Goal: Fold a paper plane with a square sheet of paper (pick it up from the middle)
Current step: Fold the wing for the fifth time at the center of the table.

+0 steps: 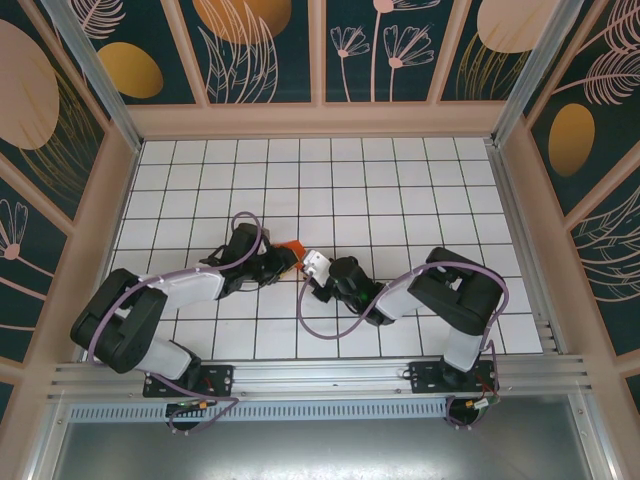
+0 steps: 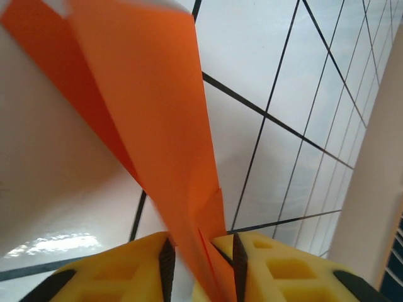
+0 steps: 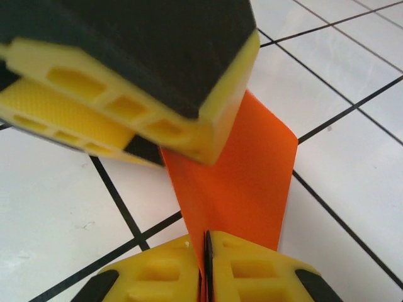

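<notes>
One hand, the right hand [image 3: 204, 255], is clenched on the orange paper plane [image 3: 242, 170], which runs toward 10 o'clock into the left hand [image 2: 201, 251], released around it over the surface [image 3: 56, 207], so a tug could slide it free or undo creases.

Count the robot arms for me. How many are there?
2. The left arm reaches in from the near-left corner of the table, the right arm from the near-right, and both meet at the orange paper in the middle.
</notes>
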`<state>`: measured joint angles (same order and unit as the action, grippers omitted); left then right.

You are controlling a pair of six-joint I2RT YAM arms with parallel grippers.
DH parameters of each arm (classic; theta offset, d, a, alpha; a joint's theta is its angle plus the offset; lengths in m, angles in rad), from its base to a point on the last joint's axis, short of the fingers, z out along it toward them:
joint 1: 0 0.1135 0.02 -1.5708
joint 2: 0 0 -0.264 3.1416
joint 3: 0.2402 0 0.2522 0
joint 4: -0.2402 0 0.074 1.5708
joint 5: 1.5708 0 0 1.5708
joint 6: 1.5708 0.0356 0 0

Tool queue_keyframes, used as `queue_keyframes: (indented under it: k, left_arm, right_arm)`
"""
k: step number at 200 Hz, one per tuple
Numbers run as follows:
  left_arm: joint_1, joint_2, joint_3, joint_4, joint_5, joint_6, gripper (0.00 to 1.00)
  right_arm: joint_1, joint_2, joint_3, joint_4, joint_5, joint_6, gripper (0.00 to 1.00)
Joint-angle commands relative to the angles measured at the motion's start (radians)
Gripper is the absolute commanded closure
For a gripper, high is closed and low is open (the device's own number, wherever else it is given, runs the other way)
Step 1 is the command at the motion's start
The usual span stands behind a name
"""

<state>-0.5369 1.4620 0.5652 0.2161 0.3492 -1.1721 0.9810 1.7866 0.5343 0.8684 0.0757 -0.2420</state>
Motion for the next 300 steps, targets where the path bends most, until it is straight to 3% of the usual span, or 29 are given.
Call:
queue_keyframes:
  k: [1,31,97,192,300]
  left_arm:
    - [0.03,-0.073,0.034,-0.067,-0.073,0.04,0.55]
    - [0.049,-0.152,0.015,-0.083,-0.144,0.055,0.41]
    - [0.049,-0.238,-0.13,0.098,-0.081,0.108,0.36]
    - [0.046,-0.19,-0.292,0.39,0.026,0.092,0.54]
    - [0.028,-0.003,-0.26,0.577,0.089,0.048,0.65]
  right_arm:
    - [-0.012,-0.037,0.025,-0.042,-0.077,0.087,0.88]
    - [-0.027,-0.037,0.054,-0.106,-0.161,0.193,0.89]
    - [-0.088,-0.004,0.108,-0.167,-0.308,0.41,0.9]
    - [-0.111,0.049,0.135,-0.176,-0.393,0.608,0.91]
    - [-0.156,0.095,0.146,-0.183,-0.498,0.808,0.91]
